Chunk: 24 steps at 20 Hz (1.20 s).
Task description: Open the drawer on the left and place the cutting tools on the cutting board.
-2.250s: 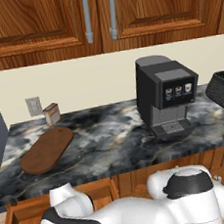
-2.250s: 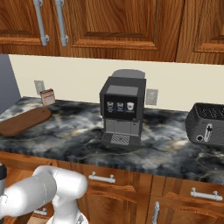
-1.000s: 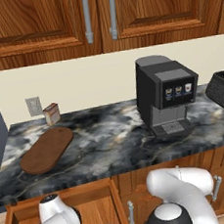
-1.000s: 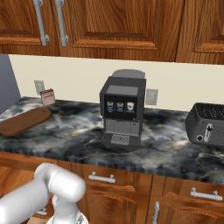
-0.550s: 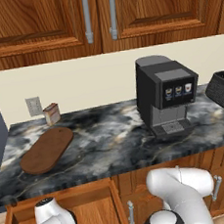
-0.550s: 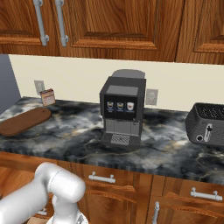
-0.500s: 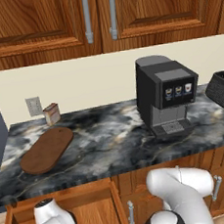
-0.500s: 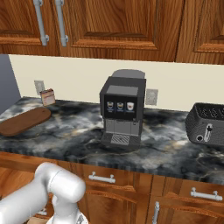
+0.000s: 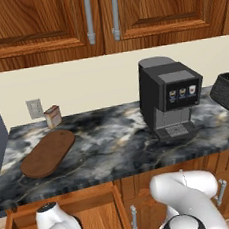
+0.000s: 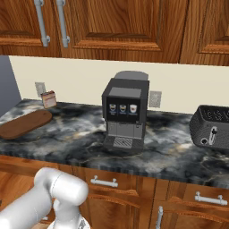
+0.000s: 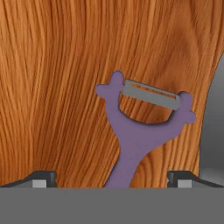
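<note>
The drawer (image 9: 101,210) stands pulled out under the left end of the counter, and my arm reaches down into it. On its wooden floor lies the purple cutting tool (image 11: 141,133), a peeler with a forked head and a grey blade. My gripper (image 11: 111,180) hangs just above it, open, with the fingertips (image 11: 43,179) wide apart on either side of the thin handle. A grey curved shape (image 11: 213,127) shows at the right edge; I cannot tell what it is. The dark-brown cutting board (image 9: 48,153) (image 10: 24,124) lies bare on the counter's left part.
A small tan box (image 9: 53,116) stands behind the board by the wall. A black coffee machine (image 9: 168,104) sits mid-counter and a dark toaster (image 10: 212,126) stands at the right. Upper cabinets hang above the counter.
My arm has sunk lower into the open drawer over the last two seconds. The things on the counter have not moved.
</note>
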Available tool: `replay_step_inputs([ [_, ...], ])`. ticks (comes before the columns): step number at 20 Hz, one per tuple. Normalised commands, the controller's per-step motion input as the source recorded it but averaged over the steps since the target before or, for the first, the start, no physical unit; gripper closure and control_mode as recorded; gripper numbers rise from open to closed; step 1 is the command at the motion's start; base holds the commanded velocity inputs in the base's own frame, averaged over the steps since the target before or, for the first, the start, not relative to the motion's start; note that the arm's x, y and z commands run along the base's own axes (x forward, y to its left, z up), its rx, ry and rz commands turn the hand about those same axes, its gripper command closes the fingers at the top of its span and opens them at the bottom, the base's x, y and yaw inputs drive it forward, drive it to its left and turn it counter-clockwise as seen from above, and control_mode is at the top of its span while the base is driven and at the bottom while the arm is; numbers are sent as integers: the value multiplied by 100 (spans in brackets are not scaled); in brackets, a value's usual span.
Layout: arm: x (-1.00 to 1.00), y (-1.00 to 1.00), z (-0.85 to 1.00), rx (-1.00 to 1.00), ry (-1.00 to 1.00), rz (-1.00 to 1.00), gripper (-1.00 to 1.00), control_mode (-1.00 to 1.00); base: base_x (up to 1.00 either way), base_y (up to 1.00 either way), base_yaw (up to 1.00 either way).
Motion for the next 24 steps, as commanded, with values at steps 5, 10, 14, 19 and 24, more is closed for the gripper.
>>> replay_step_inputs([
  [5,0,-8,1,1,0,0,-100,-100,0,0,0],
  [10,-9,-29,-23,0,0,0,-100,-100,0,0,0],
  [14,0,0,-2,0,0,0,-100,-100,0,0,0],
  [19,5,9,-4,0,0,-6,-100,-100,0,0,0],
  [24,10,19,-8,0,0,-9,-100,-100,0,0,0],
])
